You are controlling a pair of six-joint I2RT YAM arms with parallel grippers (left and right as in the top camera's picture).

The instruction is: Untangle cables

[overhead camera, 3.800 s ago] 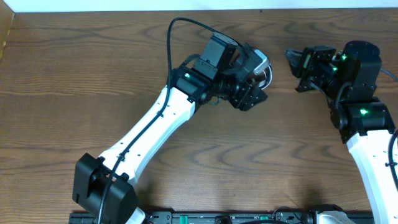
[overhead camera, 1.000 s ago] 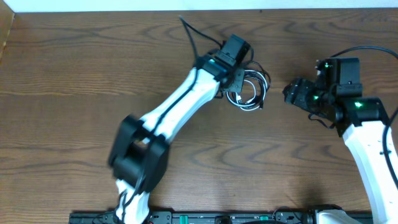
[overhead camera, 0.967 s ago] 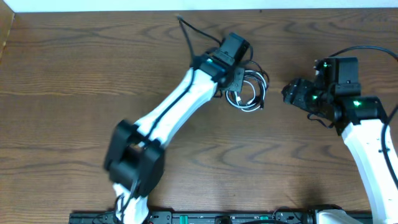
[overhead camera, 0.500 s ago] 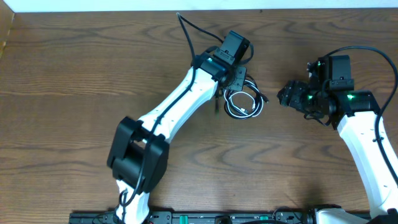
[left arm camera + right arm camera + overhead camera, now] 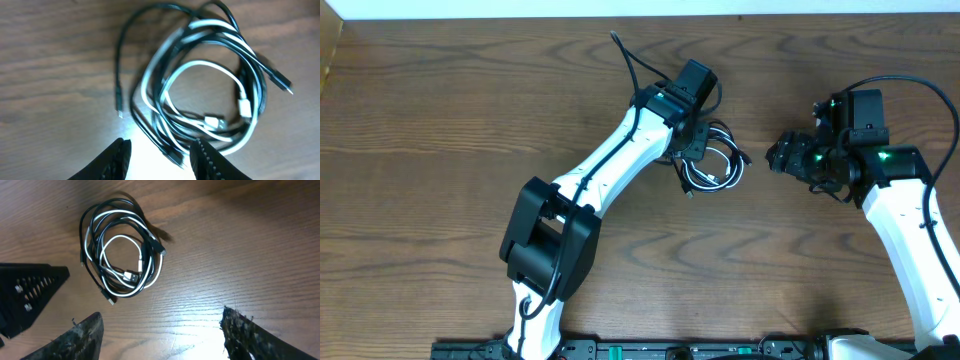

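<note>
From above, we see the cables (image 5: 716,166) lying as one small black-and-white coil on the wooden table (image 5: 430,150), toward the far middle. The left gripper (image 5: 696,148) hangs over the coil's far-left edge, at the end of the white left arm (image 5: 610,172). The right gripper (image 5: 782,156) points at the coil from the right, near it but apart. Small green lights glow on the right arm (image 5: 876,156). From this height we cannot make out either pair of jaws, and we can read no lettering on the arms.

In the left wrist view, the coil (image 5: 200,85) fills the frame: white loops wound inside black ones, flat on the wood. Two white plug ends (image 5: 214,121) sit inside the ring, one black tail (image 5: 120,95) trails off to the left, and a black plug (image 5: 283,83) sticks out to the right. The left gripper (image 5: 160,149) stands with its fingers (image 5: 114,161) apart, and a black strand at the coil's edge lies below the gap, unclamped. Any marking on the plugs is too blurred for us to read.

In the right wrist view, the coil (image 5: 122,250) lies at upper left, well clear of the right gripper (image 5: 161,319), whose fingers (image 5: 85,336) are spread wide with only bare wood between them. A black perforated finger of the left gripper (image 5: 25,297) sits just beside the coil's left edge.
</note>
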